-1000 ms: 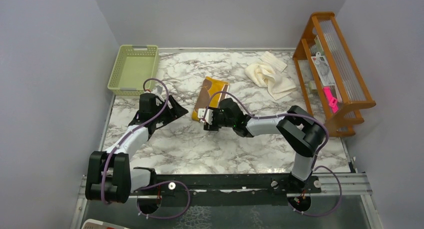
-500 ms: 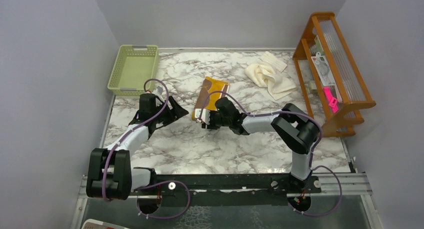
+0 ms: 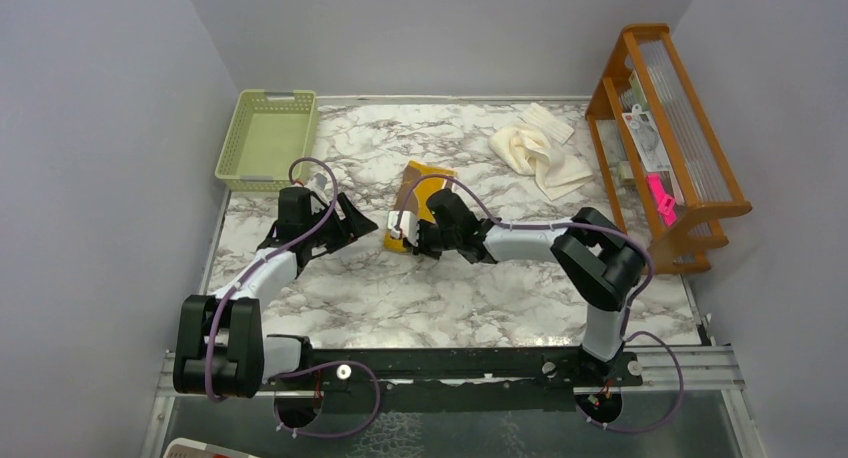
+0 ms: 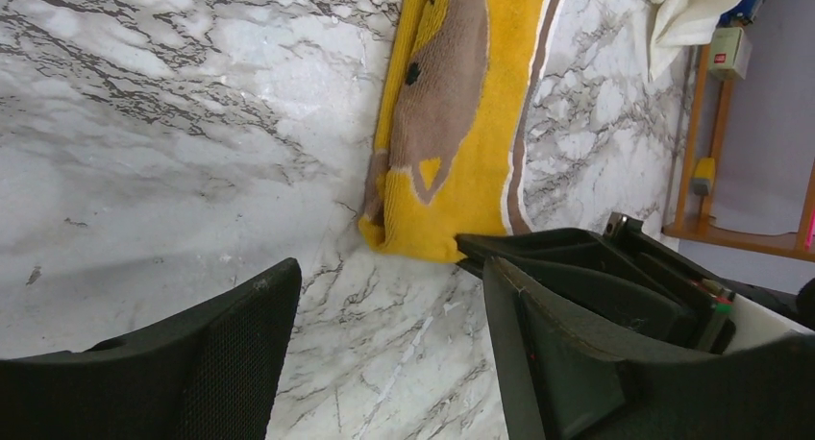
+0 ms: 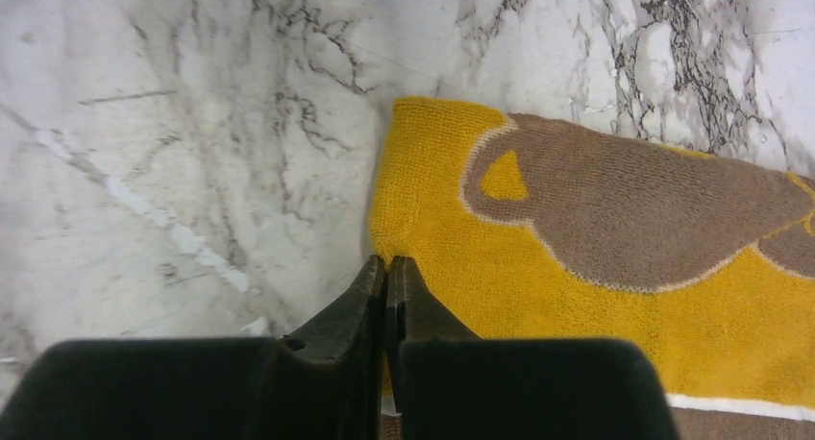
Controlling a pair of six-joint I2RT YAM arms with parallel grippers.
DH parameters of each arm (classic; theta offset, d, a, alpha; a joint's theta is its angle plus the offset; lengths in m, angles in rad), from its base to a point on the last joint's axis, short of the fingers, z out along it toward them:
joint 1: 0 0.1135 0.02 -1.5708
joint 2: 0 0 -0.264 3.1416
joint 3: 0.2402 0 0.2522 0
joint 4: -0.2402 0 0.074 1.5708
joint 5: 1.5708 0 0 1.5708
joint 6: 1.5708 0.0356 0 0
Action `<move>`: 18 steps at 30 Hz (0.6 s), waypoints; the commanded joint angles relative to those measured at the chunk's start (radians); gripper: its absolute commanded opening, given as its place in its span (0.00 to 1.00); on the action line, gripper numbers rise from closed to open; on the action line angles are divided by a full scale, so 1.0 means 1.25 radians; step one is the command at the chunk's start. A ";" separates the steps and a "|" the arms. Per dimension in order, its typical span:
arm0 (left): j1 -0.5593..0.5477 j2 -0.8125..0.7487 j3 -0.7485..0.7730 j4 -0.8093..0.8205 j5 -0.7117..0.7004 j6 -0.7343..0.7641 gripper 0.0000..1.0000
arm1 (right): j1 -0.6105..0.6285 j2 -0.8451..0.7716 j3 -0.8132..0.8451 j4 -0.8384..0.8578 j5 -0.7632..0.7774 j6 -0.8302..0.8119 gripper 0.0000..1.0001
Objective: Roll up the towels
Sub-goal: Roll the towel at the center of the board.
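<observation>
Right gripper (image 5: 386,264) is at the near corner of the brown towel (image 3: 427,178) mid-table, fingers pressed together; can't tell if cloth is pinched. Left gripper (image 3: 356,219) unmoved, spread wide just beside it. Cream towel (image 3: 535,153) same, back right.

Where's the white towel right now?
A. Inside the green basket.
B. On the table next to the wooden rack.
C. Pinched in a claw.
B: the white towel lies crumpled on the table, right beside the wooden rack.
</observation>
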 commanded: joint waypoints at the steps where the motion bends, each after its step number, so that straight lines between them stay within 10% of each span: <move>1: 0.007 -0.026 -0.014 0.005 0.037 0.013 0.71 | 0.006 -0.086 -0.005 -0.054 -0.103 0.128 0.01; 18: 0.006 -0.066 -0.024 0.070 0.143 -0.014 0.69 | -0.098 0.037 0.141 -0.143 -0.473 0.422 0.01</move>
